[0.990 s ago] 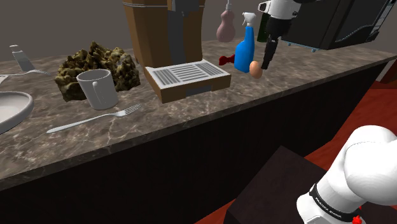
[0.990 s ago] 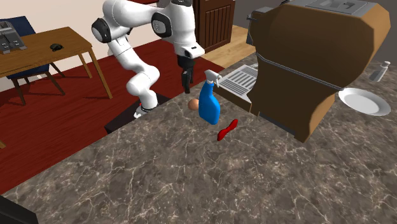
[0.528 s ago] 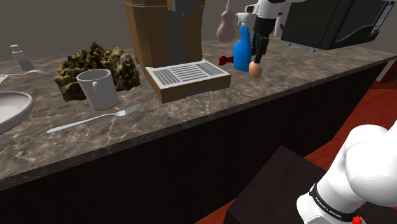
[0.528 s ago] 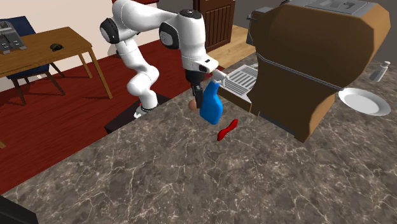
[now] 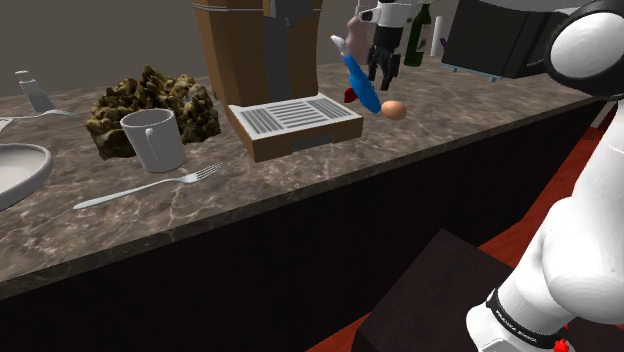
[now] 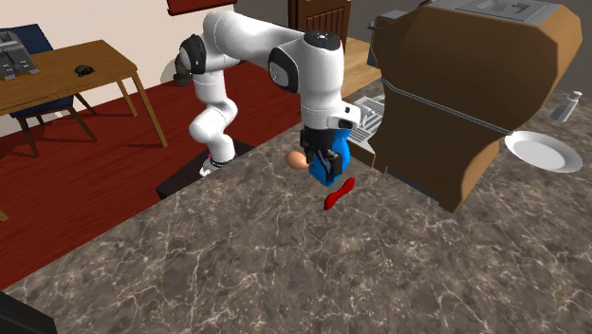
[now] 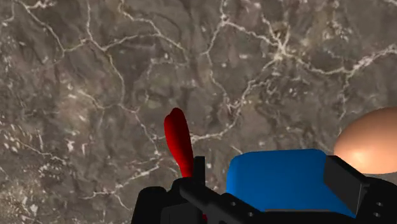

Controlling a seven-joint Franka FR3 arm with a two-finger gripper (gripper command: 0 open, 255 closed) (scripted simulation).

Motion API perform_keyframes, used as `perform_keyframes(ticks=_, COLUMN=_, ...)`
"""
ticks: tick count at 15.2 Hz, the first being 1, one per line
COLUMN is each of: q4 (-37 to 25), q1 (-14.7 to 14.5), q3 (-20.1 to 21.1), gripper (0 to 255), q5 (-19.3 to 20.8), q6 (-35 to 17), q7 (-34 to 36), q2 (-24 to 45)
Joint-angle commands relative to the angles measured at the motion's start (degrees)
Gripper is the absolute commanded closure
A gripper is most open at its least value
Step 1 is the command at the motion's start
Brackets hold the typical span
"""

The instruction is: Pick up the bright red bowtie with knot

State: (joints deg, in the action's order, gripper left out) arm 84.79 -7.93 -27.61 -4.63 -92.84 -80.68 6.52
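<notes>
The black claw [image 7: 270,170] hangs low over the marble counter [image 7: 95,95] with its two fingers standing wide apart. A blue spray bottle [image 7: 280,181] sits between them, with a gap showing on the side nearer the bowtie, so it is not clasped. The red bowtie [image 7: 178,141] lies on the counter just outside that finger, on the side away from the egg [image 7: 369,147], and nothing touches it. In the second exterior view the claw [image 6: 327,176] points down just above the bowtie [image 6: 339,193], which rests near the foot of the brown coffee machine [image 6: 465,85]. The egg [image 6: 297,160] lies on the claw's other side. In the shoulder view the bottle [image 5: 358,78] leans steeply (its nozzle toward that view's left) against the claw [image 5: 383,75]. Only a scrap of the bowtie [image 5: 349,96] peeks out behind it, with the egg [image 5: 394,109] close by.
</notes>
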Motion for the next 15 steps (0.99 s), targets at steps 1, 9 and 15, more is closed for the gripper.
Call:
perform_keyframes(ticks=1, q4=-7.3, q1=1.7, q3=-0.2, gripper=0, q5=-3.2, q6=2.5, q7=-6.7, q2=6.2)
perform_keyframes(ticks=9, q4=-17.8, q1=5.3, q3=1.4, gripper=0, q5=-7.4, q6=4.7, q7=-15.2, q2=16.4)
perform_keyframes(ticks=15, q4=-12.9, q1=4.4, q3=1.4, gripper=255, q5=-6.9, q6=1.0, q7=-15.2, q2=15.1)
